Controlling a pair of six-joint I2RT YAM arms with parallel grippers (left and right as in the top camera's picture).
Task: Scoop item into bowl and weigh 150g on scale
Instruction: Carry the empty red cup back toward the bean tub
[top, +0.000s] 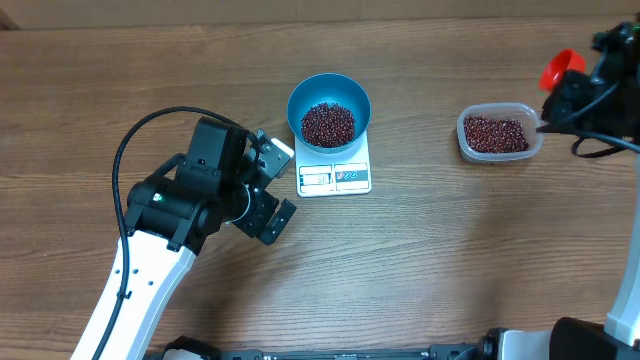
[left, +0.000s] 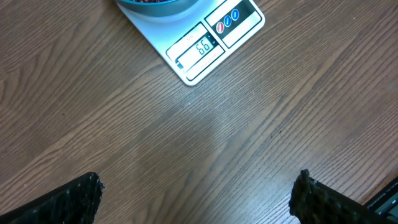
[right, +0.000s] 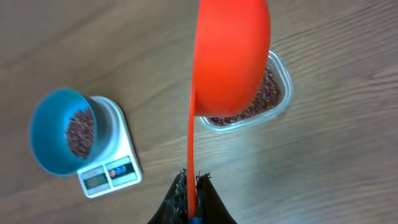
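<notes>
nearest the base, the left arm (top: 145, 275) is stretching up across the table (top: 430, 270) from the bottom edge. the left gripper (top: 280, 185) is hanging over bare wood just left of the scale (top: 335, 178), its jaws standing wide apart and holding nothing. in the left wrist view only its two dark fingertips (left: 78, 205) are showing, one in each bottom corner, with plain wood grain lying between them. beyond them the scale's front corner is showing at the top of that view, and its display (left: 200, 48) is showing two small digits that are reading like 66. the bowl (top: 300, 100) is sitting on the scale, covering most of the plate and leaving the front strip with the display free. the beans (top: 328, 123) are lying in a low heap in the bottom of the bowl, well below its rim.

off to the right, the right gripper (right: 191, 196) is clamping tight on the thin handle of the scoop (right: 230, 56). the scoop is being held up near the tub (top: 463, 138), and in the right wrist view its round back is facing the camera and covering one end of the tub, so i cannot tell whether anything is lying inside it. the tub is standing well apart from the scale, to its right, and more beans are covering its floor. in the overhead view the scoop is showing as a red patch at the far right, just past the tub's corner, with the dark gripper body beside it.
</notes>
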